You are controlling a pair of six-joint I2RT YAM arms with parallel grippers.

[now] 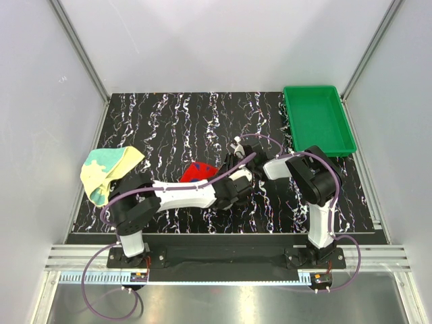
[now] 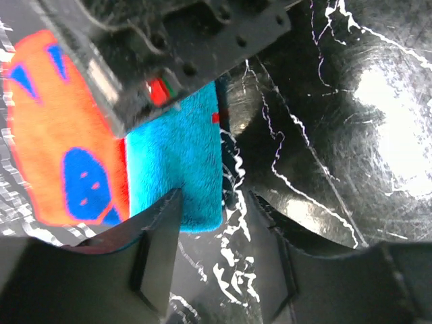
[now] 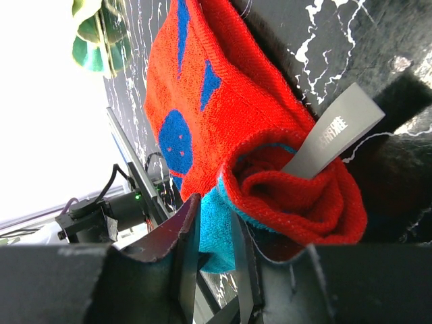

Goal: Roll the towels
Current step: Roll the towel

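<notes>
The red towel with blue blotches [image 1: 198,172] lies mid-table, one end curled into a loose roll [image 3: 297,196] with a grey label [image 3: 331,138] sticking out. My right gripper [image 3: 216,210] is shut on the towel's blue edge beside the roll; it also shows in the top view [image 1: 233,162]. My left gripper [image 2: 216,196] is open just above the mat, its left finger [image 2: 158,250] at the towel's blue corner [image 2: 179,169], holding nothing; it also shows in the top view [image 1: 237,185]. The pale yellow towel with teal patches [image 1: 108,172] lies crumpled at the left edge.
A green plastic tray [image 1: 317,121] stands at the back right of the black marbled mat [image 1: 175,121]. The two arms cross closely over the mat's middle. White walls enclose the table on three sides.
</notes>
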